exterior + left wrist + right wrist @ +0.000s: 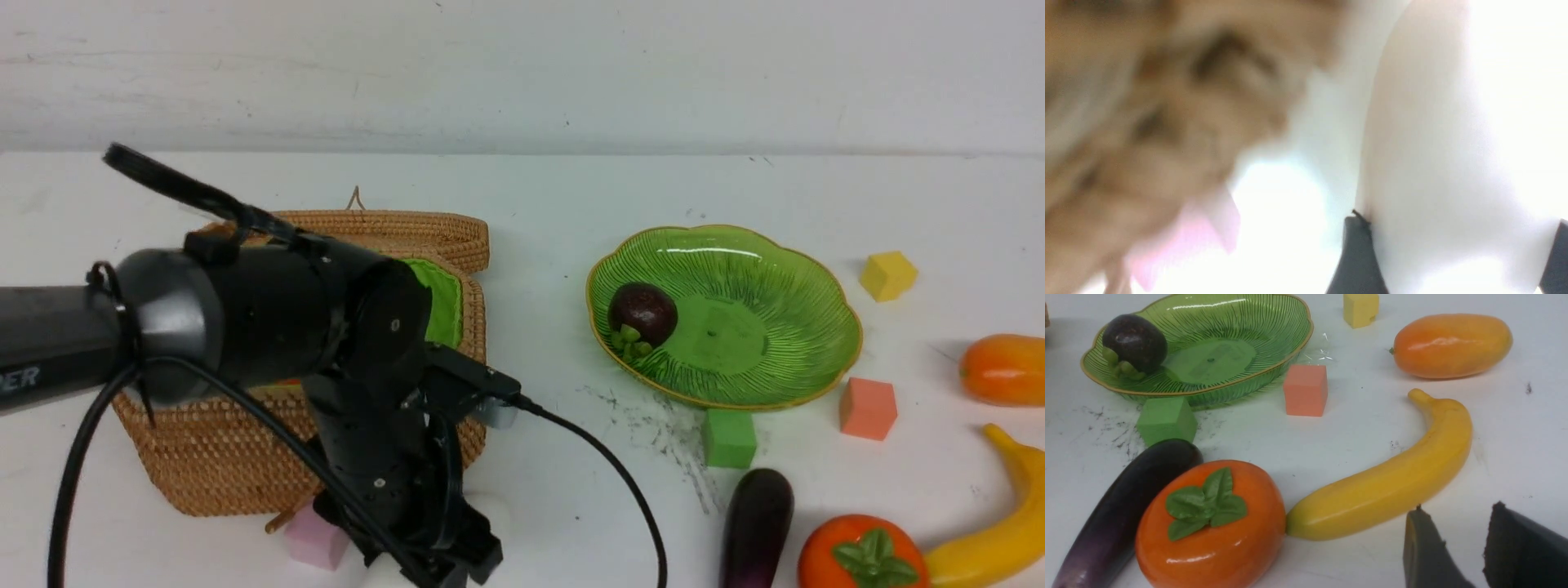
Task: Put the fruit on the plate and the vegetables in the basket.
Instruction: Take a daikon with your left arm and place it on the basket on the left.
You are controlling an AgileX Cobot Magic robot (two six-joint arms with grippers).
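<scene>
Just beyond your left gripper (1457, 220), on the side away from the robot, stands the wicker basket (204, 457) with its lid open and green lining showing. By my reading, that is where the coming move must go: up and over the near wall. The green plate (816, 278) sits well off to that gripper's right and holds only the mangosteen (642, 313). Between the left jaws lies the white radish (1433, 155). Its long axis runs crosswise to the closing line, so the fingers (1355, 253) meet its narrow width (a good lie for a pick). The jaws stand wide, one on each side of it; I cannot tell whether they press yet. A pink foam cube (314, 543) sits just beside them. Your right gripper (1457, 508) is partly open and empty, with the banana (1392, 482) just ahead of it.
</scene>
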